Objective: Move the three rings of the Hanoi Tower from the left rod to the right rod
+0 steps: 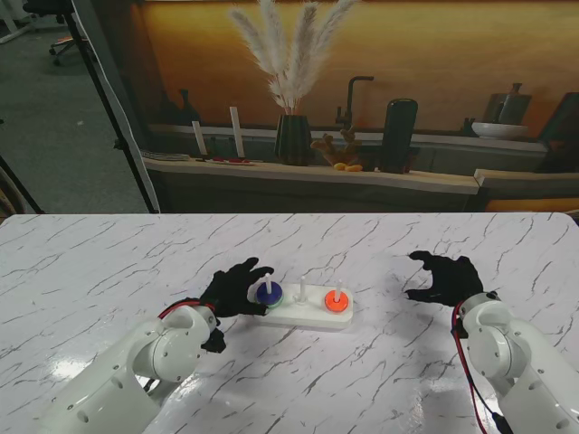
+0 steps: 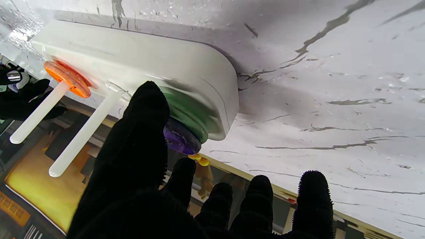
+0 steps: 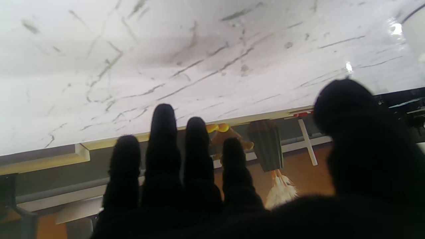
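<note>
The white tower base (image 1: 312, 316) lies in the middle of the table. On its left rod sits a blue ring (image 1: 269, 291) on top of a green ring (image 1: 276, 299). An orange ring (image 1: 336, 304) sits on the right rod; the middle rod (image 1: 302, 293) is bare. My left hand (image 1: 237, 287) is at the left rod with fingers spread. Its thumb (image 2: 146, 109) lies against the blue ring (image 2: 181, 139) and green ring (image 2: 187, 109) and hides the left rod from my left wrist camera only. The other fingers hold nothing. My right hand (image 1: 446, 277) hovers open to the right of the base.
Marble table (image 1: 109, 271) all round the base. Beyond its far edge runs a shelf with a dark vase of pampas grass (image 1: 292, 136), a black speaker (image 1: 399, 136) and a bowl (image 1: 499, 129). A stand's legs (image 1: 99, 99) are at the far left.
</note>
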You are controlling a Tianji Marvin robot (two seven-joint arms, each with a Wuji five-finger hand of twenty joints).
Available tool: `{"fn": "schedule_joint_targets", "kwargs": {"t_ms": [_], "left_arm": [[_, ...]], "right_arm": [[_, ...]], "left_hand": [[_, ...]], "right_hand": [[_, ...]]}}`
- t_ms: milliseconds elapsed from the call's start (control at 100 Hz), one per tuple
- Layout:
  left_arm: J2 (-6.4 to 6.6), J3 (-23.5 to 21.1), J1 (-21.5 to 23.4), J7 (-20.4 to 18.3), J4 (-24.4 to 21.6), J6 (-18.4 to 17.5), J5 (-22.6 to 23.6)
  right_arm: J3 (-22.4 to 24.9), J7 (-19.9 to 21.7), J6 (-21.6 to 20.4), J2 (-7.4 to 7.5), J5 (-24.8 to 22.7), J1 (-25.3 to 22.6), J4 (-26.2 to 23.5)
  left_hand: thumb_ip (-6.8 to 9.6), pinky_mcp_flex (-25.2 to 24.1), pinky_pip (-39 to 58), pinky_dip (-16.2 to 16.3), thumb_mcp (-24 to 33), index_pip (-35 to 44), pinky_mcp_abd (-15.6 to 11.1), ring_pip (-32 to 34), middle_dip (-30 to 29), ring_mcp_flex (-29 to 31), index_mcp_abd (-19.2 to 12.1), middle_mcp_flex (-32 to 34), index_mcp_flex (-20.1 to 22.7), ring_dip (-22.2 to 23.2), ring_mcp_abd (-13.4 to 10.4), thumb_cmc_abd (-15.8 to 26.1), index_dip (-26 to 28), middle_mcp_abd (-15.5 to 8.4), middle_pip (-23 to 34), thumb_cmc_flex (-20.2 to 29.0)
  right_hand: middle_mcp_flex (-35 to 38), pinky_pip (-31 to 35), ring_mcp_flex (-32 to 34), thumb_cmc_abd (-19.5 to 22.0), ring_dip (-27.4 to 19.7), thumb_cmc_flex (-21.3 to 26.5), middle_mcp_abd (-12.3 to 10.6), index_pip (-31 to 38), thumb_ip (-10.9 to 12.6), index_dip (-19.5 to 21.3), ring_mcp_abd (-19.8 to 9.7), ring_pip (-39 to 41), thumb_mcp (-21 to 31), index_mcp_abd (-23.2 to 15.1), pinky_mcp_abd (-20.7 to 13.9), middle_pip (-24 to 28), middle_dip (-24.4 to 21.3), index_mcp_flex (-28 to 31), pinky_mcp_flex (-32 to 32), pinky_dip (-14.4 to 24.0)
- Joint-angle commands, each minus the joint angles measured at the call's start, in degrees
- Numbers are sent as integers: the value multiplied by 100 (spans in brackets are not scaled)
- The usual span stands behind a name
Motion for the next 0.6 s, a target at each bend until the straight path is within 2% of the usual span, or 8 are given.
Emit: {"fn": "schedule_joint_targets", "kwargs": {"t_ms": [0,310,370,450,470,590], "left_arm": [[-19,41,-12,-110,70,-69,-41],[-28,115,-63,-107,147,-41,-82],[-41,135,-63,-54,152,15,-66],[-52,141,-61,-5,155,49,-65],[-54,143,-59,-1,152,65,-64],[-65,145,-49,37,149,99,-75]], "right_arm": [[-6,2,-7,-33,-7,-49,-36],[11,14,22,-36,6,-82,-67],[19,27,31,-35,8,-93,-79],[26,33,36,-34,4,-106,-88],[28,37,39,-34,6,-109,-90],[31,50,43,-32,-1,-120,-100]], "left_hand": [[43,-56,149,96,10,20,75,47,-9,60,71,60,12,77,-86,-32,94,-11,-17,-56],[42,53,481,208,76,43,46,133,10,176,55,161,57,147,-78,44,114,-12,7,28],[-21,75,781,257,-166,43,81,234,40,302,73,223,63,258,-66,397,113,9,20,350],[-13,96,838,253,-204,72,73,255,48,330,18,262,121,272,-80,604,123,-5,32,423],[8,94,934,160,-571,97,79,274,61,350,-23,281,136,283,-82,767,134,-3,33,633],[21,107,1026,166,-635,143,75,315,70,394,-74,344,211,305,-84,891,154,-5,53,680]], "right_hand": [[123,107,75,89,23,-9,-42,50,138,-93,-79,123,-91,20,1826,94,-3,39,-31,-22],[130,111,75,96,23,-4,-34,57,139,-95,-75,125,-97,12,1823,99,-3,38,-27,-22],[127,106,74,100,23,1,-39,56,139,-96,-80,126,-97,18,1818,99,-3,31,-35,-24],[124,107,73,103,23,-2,-36,58,139,-97,-77,124,-100,20,1824,96,-5,33,-33,-25],[128,105,71,103,22,1,-38,58,139,-97,-76,123,-99,22,1820,98,-5,31,-36,-25],[126,108,67,103,21,-4,-38,56,140,-100,-77,121,-102,29,1821,97,-6,29,-30,-25]]}}
